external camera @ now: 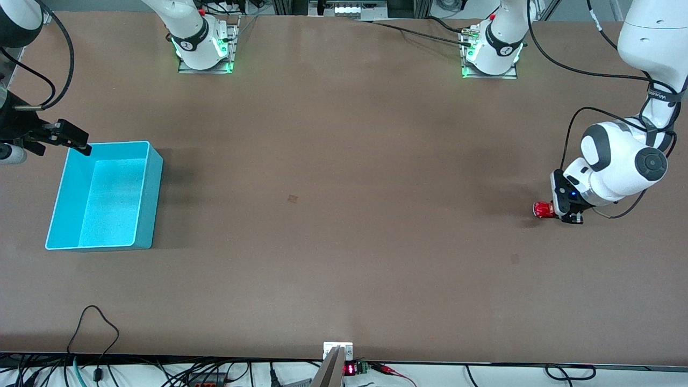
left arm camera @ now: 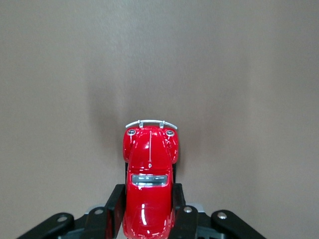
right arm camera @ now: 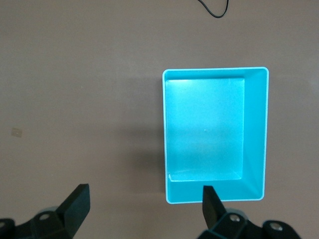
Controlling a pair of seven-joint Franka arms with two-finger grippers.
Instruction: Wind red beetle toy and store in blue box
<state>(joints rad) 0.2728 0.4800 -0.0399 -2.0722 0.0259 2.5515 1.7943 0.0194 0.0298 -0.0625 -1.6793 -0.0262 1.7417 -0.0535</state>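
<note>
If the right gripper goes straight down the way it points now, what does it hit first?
Probably the box's rim: one finger of the open right gripper hangs over it, the other over bare table. Height is unclear.

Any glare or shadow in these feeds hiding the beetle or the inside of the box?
Left wrist view: small highlights on the red beetle toy, outline clear, soft shadow on the table around it. Right wrist view: the blue box floor is washed pale but readable, nothing in it. Front view: the toy is tiny beside the left tool, its shadow faint.
</note>
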